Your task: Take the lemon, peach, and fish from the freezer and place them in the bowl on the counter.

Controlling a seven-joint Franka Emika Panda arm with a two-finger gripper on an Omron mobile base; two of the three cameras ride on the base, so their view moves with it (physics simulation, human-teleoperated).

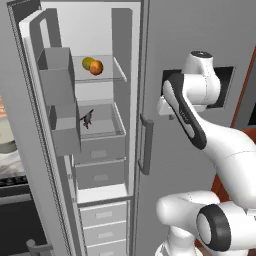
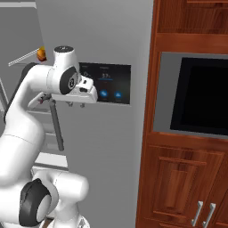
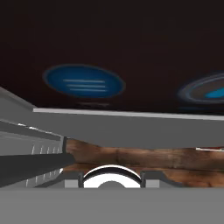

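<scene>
White arm base lowest in frame, end effector (image 2: 75, 103) open and empty against the dark display panel (image 2: 107, 83) of the freezer (image 1: 100, 115), whose door bins (image 1: 59, 100) flank the lemon (image 1: 88, 63) and peach (image 1: 96, 67) touching on the glass shelf, fish (image 1: 87, 119) in the open drawer (image 1: 102, 131) below.

Open freezer, way in from the front
The freezer (image 1: 131, 30) door stands wide; door bins (image 1: 59, 100) crowd the left side, while the glass shelf (image 1: 102, 77) keeps clear headroom above it.

lemon (image 1: 88, 63): half hidden behind peach (image 1: 96, 67) | fish (image 1: 87, 119): too small for detail
</scene>
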